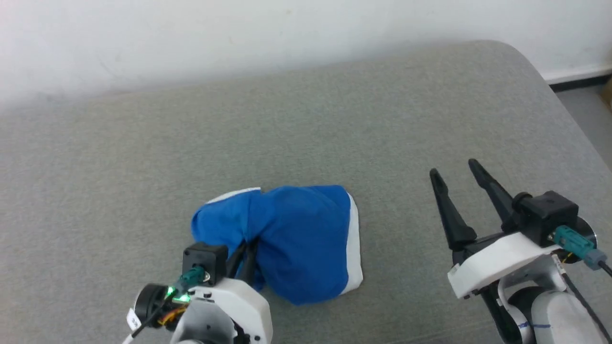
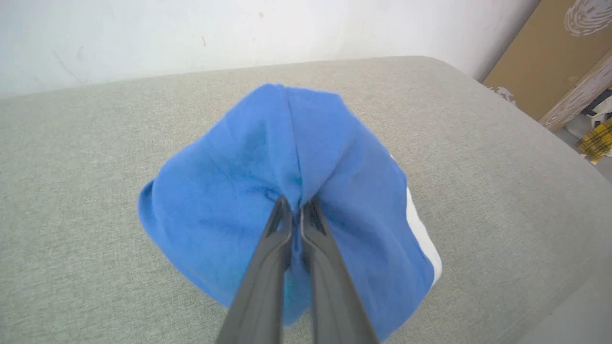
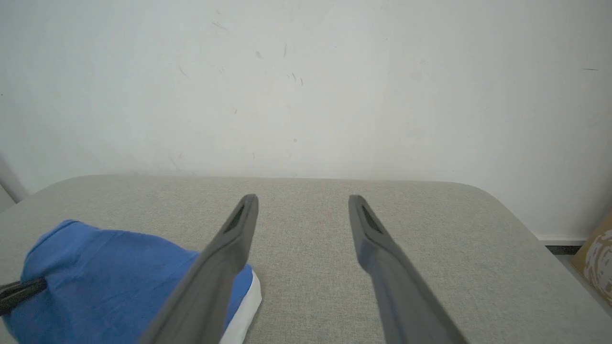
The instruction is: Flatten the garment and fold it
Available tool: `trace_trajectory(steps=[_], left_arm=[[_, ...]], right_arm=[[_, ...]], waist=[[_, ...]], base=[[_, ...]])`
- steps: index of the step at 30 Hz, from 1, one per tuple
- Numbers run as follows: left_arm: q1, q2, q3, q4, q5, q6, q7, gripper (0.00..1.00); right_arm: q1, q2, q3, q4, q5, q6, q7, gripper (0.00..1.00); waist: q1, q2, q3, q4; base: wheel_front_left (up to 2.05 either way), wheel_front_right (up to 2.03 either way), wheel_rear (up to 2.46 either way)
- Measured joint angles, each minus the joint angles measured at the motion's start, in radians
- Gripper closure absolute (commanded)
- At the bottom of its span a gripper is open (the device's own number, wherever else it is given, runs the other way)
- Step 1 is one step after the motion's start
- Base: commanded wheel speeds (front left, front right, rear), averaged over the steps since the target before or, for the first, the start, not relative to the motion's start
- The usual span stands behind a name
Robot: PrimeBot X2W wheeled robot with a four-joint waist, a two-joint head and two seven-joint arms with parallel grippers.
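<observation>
The left pincer [image 2: 296,204] is pinching the bunched garment [image 1: 306,239] while the right pincer [image 1: 452,168] is hovering spread and empty, apparently leaving both flattening and folding undone.

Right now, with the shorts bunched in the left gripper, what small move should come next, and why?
Probably open the left gripper and let go of the shorts. The left gripper is shut on a fold mid-cloth, the shorts sit humped, and the right stands open, apart from them; spreading likely needs a different hold.
</observation>
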Motion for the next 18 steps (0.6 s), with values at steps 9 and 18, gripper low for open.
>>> trace_trajectory(steps=[9,18], left_arm=[[-0.113,0.056,0.047,-0.141,0.002,-0.043,-0.037,0.00],[-0.081,0.161,0.208,-0.150,0.021,0.008,-0.114,0.00]], right_arm=[[0.009,0.000,-0.021,-0.016,-0.004,0.000,0.020,0.00],[0.021,0.000,-0.028,-0.033,-0.010,0.000,0.039,0.00]], waist=[[0.0001,0.0001,-0.008,0.074],[0.0002,0.0000,-0.015,0.130]], base=[[0.00,0.00,0.00],[0.00,0.00,0.00]])
